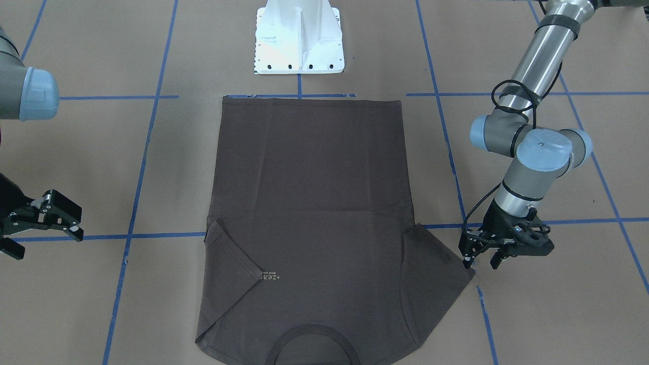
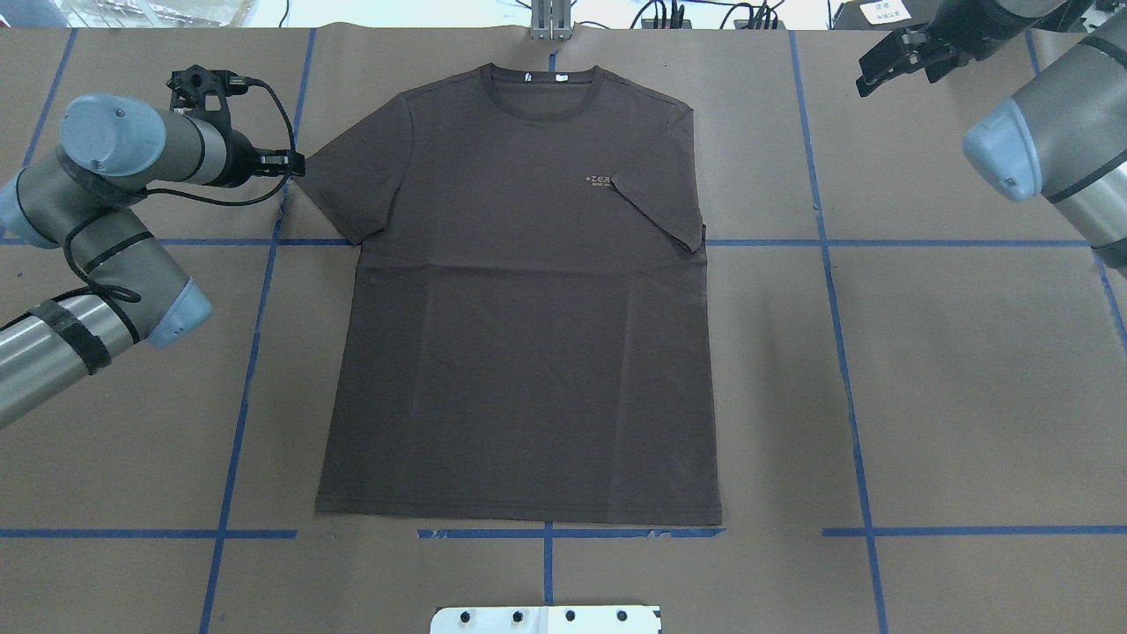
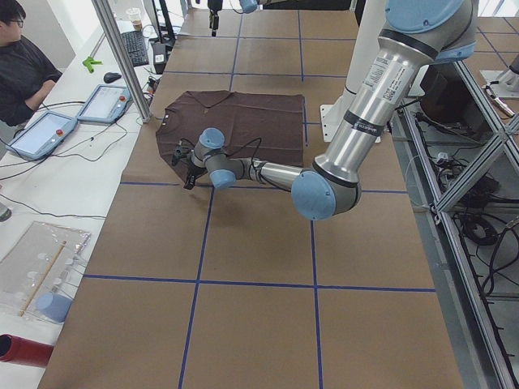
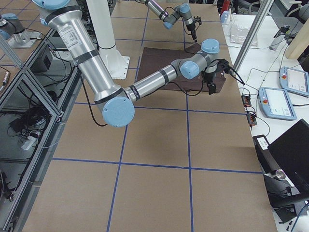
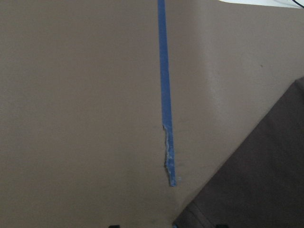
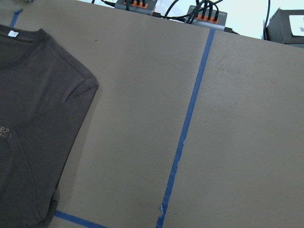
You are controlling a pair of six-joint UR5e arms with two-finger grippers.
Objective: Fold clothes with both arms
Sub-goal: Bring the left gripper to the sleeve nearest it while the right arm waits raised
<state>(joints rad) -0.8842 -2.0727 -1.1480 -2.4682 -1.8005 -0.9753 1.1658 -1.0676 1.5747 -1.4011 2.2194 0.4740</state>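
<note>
Table [image 2: 968, 396], papered brown and gridded with blue tape lines [image 2: 836, 308]. The T-shirt [image 2: 519, 352] lies flat and face up at the table's middle, its long axis running from the robot's edge to the operators' edge: hem toward the pedestal, collar [image 2: 546, 88] at the far edge. The left arm [image 1: 532, 152] reaches low over the far left quarter; the right arm [image 2: 1048, 150] is held high near the far right corner, well apart from the cloth. The right sleeve [image 2: 656, 207] is already turned in over the chest, covering part of the lettering; the left sleeve [image 1: 441, 258] is spread outward toward the table's left edge. The left gripper [image 1: 480, 261] points down with jaws parted, and the wrist view shows the sleeve's outer tip reaching in between them. The right gripper [image 1: 48, 238] is likewise spread and empty. Judged next: pinch this tip and carry it inward across the chest, a move for the nearer left arm
</note>
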